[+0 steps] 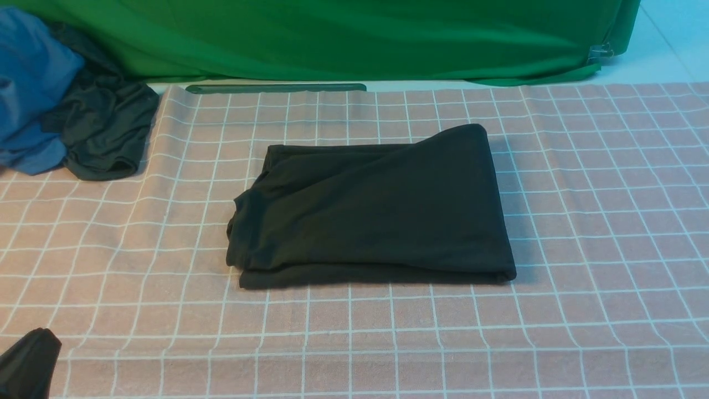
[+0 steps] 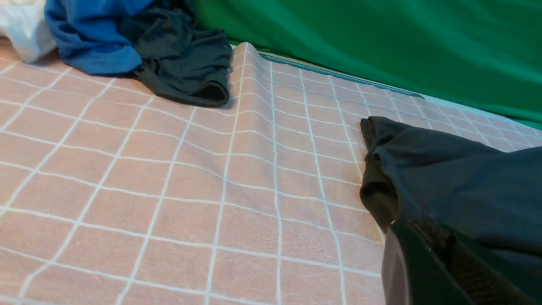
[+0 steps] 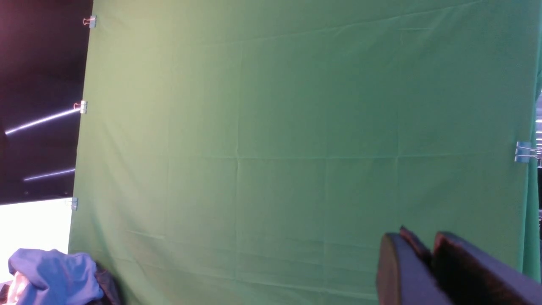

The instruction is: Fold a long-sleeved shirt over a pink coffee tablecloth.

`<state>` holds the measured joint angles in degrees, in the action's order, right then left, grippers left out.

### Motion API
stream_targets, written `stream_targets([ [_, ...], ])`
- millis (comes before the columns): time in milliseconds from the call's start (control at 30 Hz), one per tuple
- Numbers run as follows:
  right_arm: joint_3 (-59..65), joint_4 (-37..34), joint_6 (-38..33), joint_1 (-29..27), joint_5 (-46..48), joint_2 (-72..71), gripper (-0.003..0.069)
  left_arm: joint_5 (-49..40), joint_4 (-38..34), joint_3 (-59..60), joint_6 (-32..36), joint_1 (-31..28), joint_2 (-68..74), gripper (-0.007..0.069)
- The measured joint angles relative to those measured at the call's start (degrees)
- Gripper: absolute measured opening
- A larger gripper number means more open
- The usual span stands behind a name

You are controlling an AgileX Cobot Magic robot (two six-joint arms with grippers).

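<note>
The green backdrop cloth hangs across the far side, its hem lying on the worktop; in front of it the pink coffee tablecloth covers nearly all the worktop, its far edge running just short of the backdrop, with a raised crease toward the far left; wide bare grid lies open to the right of the shirt, in front of it and to its left. The long-sleeved shirt lies folded into a squarish black bundle at the middle of the tablecloth, print hidden, layered edges showing along its near and left sides. At the far left corner a blue garment and a smaller dark garment sit heaped together, well apart from the shirt. The left tool is raised above the worktop at the near left corner, clenched and empty, clear of the shirt; the right tool is raised facing the backdrop, its fingers a narrow gap apart, nothing between them.
</note>
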<state>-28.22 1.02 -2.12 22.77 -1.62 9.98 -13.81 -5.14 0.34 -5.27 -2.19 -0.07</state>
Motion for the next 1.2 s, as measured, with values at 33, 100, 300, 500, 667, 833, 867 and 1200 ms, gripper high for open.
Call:
stream_targets([
  [33, 0.00, 0.00, 0.00, 0.00, 0.00, 0.00, 0.0144, 0.07, 1.31, 0.00, -0.04, 0.00, 0.00, 0.0014],
  [100, 0.00, 0.00, 0.00, 0.00, 0.00, 0.00, 0.0144, 0.13, 3.35, 0.00, -0.10, 0.00, 0.00, 0.0014],
  [300, 0.00, 0.00, 0.05, 0.00, 0.00, 0.00, 0.0144, 0.18, 5.14, 0.00, -0.10, 0.00, 0.00, 0.0014],
  [500, 0.00, 0.00, 0.05, 0.00, 0.00, 0.00, 0.0154, 0.18, 5.14, 0.00, -0.10, 0.00, 0.00, 0.0014],
  [667, 0.00, 0.05, 0.05, 0.00, 0.00, 0.00, 0.0173, 0.18, 5.14, 0.00, -0.05, 0.00, 0.00, 0.0014],
  [833, 0.00, 0.05, 0.05, 0.00, 0.00, 0.00, 0.0184, 0.18, 5.14, 0.00, 0.07, 0.00, 0.00, 0.0014],
  [867, 0.00, 0.05, 0.11, 0.00, 0.00, 0.00, 0.0187, 0.18, 5.14, 0.00, 0.07, 0.00, 0.00, 0.0014],
  [1200, 0.00, 0.05, -2.41, 0.00, -1.36, 0.00, 0.0199, 0.18, 5.14, 0.00, 0.07, 0.00, 0.00, 0.0014],
])
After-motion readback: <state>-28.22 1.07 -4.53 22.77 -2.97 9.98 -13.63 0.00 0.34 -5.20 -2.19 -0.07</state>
